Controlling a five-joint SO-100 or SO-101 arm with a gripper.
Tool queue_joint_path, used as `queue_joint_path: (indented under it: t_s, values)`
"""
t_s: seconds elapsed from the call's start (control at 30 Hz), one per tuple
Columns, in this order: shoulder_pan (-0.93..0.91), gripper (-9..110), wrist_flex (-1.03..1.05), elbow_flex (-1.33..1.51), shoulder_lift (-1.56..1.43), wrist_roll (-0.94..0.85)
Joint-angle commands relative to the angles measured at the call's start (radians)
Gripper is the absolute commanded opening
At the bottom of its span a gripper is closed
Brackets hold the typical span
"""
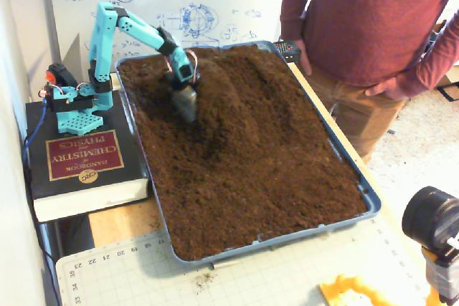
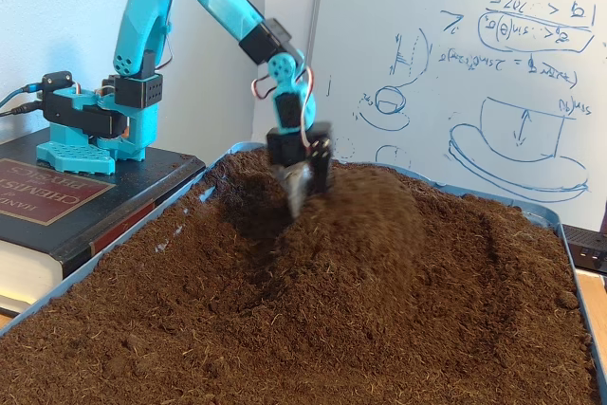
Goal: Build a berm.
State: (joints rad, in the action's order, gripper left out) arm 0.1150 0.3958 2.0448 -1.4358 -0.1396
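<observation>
Soil is mid-push: your gripper (image 2: pixel 298 198) presses the metal scoop (image 1: pixel 186 103) into the berm (image 2: pixel 379 234) beside it; jaw state unclear through blur; next, sweep more soil upslope

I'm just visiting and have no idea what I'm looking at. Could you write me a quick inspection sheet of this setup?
Surface: blue tray filled with brown soil, on a wooden table.
Job's things: berm, a raised soil ridge running along the tray.
Clutter: thick book under the arm's base; cutting mat; yellow object.
Claw: claw carries a metal scoop, tip at the ridge's side; picture blurred.
Cables: wires at the arm's base.
Surroundings: whiteboard with sketches; a standing person; camera.
</observation>
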Motion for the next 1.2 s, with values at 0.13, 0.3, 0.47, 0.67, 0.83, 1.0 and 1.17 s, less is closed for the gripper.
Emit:
queue_joint_path:
  t_s: [0.13,0.3,0.47,0.67,0.83,1.0,1.17]
  values:
    - [0.029,0,-0.091,-0.061,-0.316,0.006]
    - [0.061,0,-0.091,0.103,-0.360,0.008]
    - [0.098,0,-0.091,0.318,-0.385,0.008]
    - [0.094,1,-0.094,0.469,-0.649,0.009]
    - [0.104,1,-0.094,0.621,-0.758,0.009]
    - [0.178,1,-0.101,0.721,-0.710,0.014]
    - [0.291,1,-0.107,0.653,-0.634,0.190]
